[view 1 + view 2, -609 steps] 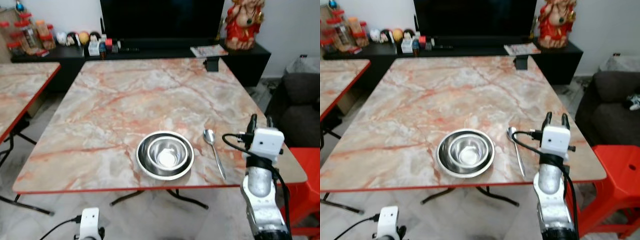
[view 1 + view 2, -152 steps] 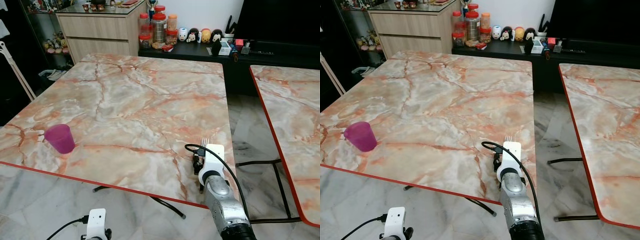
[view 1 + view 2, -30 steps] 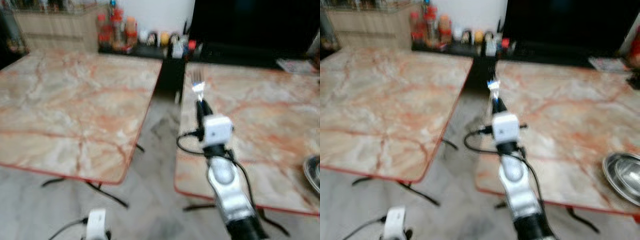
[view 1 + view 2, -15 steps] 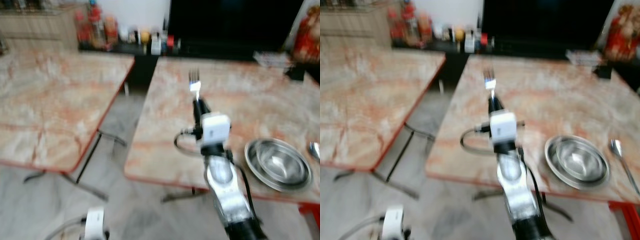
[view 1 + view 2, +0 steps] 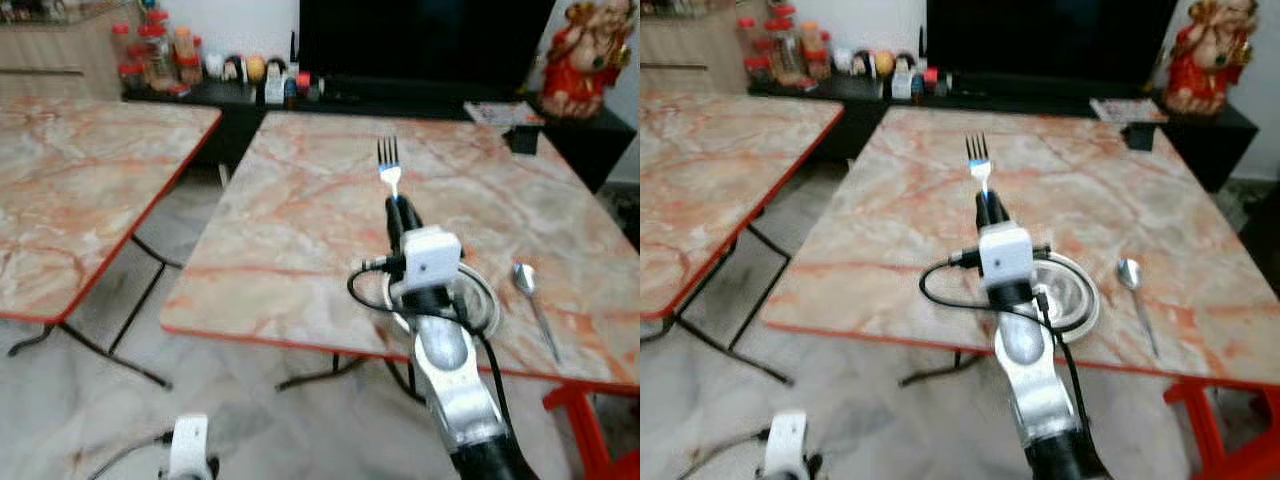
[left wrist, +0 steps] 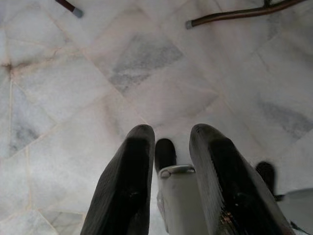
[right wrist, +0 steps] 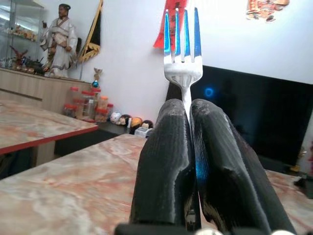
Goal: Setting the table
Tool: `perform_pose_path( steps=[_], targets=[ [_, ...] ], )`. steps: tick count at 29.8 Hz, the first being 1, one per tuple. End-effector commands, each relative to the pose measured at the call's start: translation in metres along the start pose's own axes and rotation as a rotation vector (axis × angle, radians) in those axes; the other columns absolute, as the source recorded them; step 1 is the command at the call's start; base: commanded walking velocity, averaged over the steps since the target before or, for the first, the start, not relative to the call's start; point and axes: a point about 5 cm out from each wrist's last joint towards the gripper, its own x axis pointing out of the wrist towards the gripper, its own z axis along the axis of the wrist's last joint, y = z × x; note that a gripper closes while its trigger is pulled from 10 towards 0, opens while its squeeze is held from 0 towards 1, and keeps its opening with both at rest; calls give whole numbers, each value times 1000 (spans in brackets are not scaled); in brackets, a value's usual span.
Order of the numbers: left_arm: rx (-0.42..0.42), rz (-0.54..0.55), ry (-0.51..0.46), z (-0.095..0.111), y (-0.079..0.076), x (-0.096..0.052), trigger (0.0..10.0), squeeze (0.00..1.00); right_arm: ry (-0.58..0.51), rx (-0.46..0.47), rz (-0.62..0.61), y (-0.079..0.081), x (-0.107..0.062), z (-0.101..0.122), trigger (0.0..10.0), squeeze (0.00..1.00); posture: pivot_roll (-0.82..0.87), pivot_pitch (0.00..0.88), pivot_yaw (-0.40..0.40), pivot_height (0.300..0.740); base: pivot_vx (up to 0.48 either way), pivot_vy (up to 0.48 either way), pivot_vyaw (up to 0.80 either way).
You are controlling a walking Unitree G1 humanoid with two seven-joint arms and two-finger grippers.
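Note:
My right gripper [image 5: 400, 212] is shut on the handle of a silver fork [image 5: 388, 158] and holds it pointing forward, tines tilted slightly up, above the near half of the marble table [image 5: 300, 200]. In the right wrist view both black fingers [image 7: 168, 147] clamp the fork [image 7: 183, 54]. A steel bowl nested in a plate [image 5: 482, 300] sits near the table's front edge, partly hidden behind my right arm. A spoon [image 5: 530, 292] lies to the right of it. My left gripper [image 6: 168, 142] hangs low and open over the floor tiles.
A second marble table [image 5: 80, 200] stands to the left across a gap of tiled floor. Behind are a black TV, a dark console with jars [image 5: 150, 50] and a red statue [image 5: 572, 55]. A red stool [image 5: 600, 430] stands at the table's near right corner.
The whole view has swung right, so the table with the bowl and spoon is now in front of me. The fork stays clamped in my right gripper, pointing forward and slightly up.

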Motion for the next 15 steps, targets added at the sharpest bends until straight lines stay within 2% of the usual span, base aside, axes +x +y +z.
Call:
perform_pose_path(
  steps=[1, 15],
  targets=[
    [0, -24, 5, -2, -9, 0, 10000, 0, -4, -12, -19, -7, -1, 2, 10000, 0, -95, 0, 5, 740, 0, -371, 0],
    [13, -33, 6, -2, -9, 0, 10000, 0, 21, -26, -47, -12, -8, -2, 10000, 0, -100, 0, 9, 740, 0, -375, 0]
  ],
)
